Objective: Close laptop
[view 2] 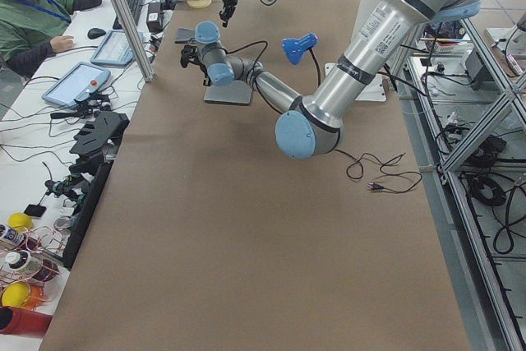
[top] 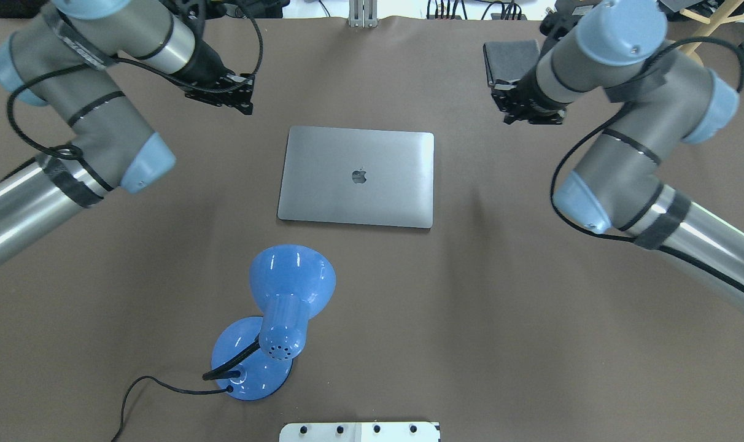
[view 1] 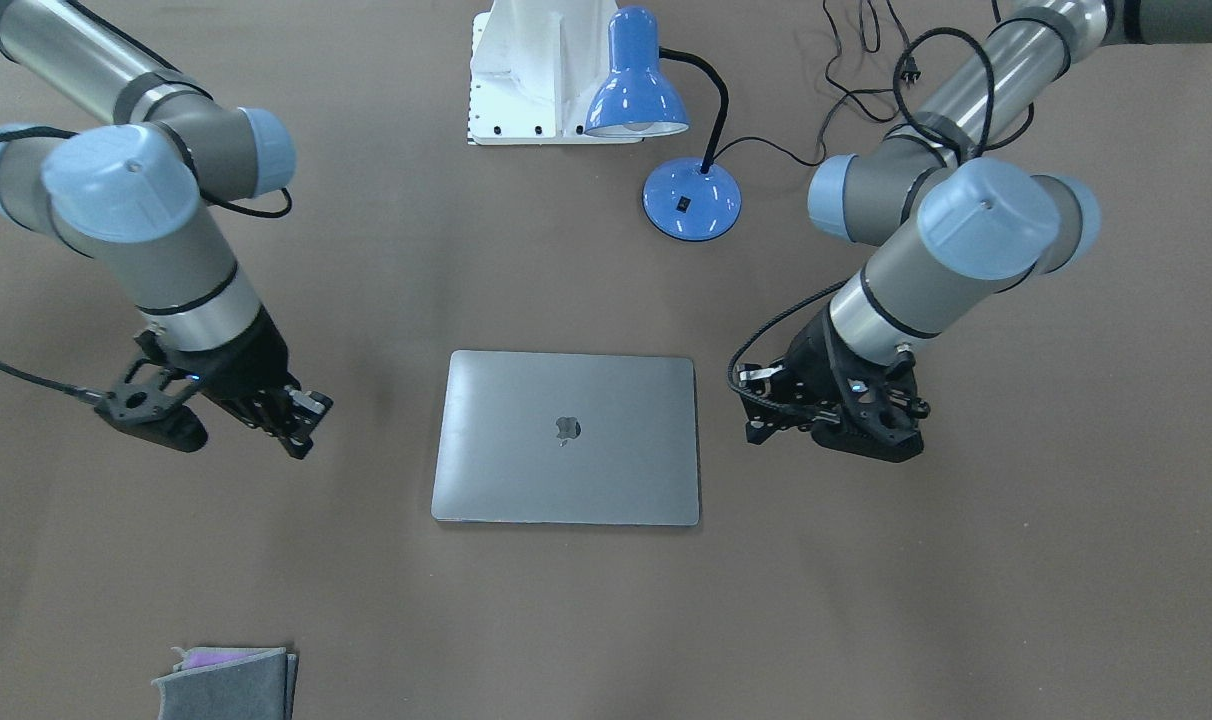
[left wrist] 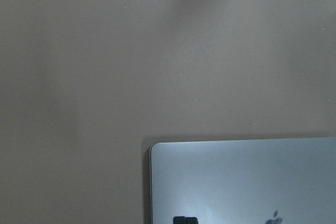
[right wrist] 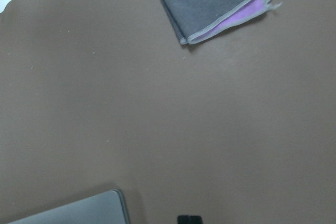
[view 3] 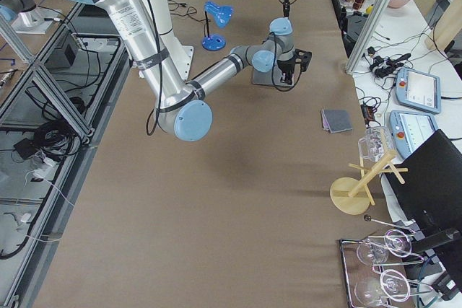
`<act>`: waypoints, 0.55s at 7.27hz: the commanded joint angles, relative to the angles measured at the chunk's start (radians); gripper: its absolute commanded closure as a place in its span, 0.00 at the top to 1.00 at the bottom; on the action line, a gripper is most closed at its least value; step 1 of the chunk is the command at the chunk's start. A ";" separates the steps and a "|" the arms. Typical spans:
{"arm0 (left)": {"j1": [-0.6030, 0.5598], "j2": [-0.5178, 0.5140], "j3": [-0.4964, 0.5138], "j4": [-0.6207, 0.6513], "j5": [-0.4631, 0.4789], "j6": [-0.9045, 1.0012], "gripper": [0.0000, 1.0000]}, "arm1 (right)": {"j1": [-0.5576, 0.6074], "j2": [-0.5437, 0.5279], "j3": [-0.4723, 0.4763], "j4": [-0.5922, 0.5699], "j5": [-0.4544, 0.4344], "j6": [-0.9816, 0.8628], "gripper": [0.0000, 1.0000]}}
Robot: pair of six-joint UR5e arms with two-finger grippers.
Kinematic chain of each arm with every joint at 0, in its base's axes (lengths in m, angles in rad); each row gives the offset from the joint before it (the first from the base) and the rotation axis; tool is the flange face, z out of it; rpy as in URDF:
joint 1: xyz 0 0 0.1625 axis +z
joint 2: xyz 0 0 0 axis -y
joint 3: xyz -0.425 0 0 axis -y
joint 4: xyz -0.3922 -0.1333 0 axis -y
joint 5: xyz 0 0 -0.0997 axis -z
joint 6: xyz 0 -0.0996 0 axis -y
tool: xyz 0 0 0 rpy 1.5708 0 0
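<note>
One laptop point(top: 356, 178) lies flat at the middle of the table, lid already down, with its long axis running from one arm to the other. The left gripper point(view 1: 834, 420) and the right gripper point(view 1: 298, 430) hover beside its short ends, the left seemingly a little nearer. Both look closed on nothing. There is also one lamp point(top: 292, 288) and one cloth point(view 1: 228, 680).
</note>
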 commanded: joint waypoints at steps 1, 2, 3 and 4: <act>-0.102 0.128 -0.195 0.235 -0.043 0.254 0.99 | 0.137 -0.170 0.135 -0.094 0.103 -0.307 1.00; -0.160 0.208 -0.284 0.368 -0.043 0.426 0.99 | 0.217 -0.271 0.175 -0.119 0.154 -0.484 1.00; -0.235 0.281 -0.335 0.464 -0.044 0.584 0.99 | 0.295 -0.392 0.205 -0.120 0.177 -0.676 1.00; -0.312 0.346 -0.340 0.498 -0.046 0.722 0.99 | 0.379 -0.495 0.215 -0.120 0.194 -0.847 1.00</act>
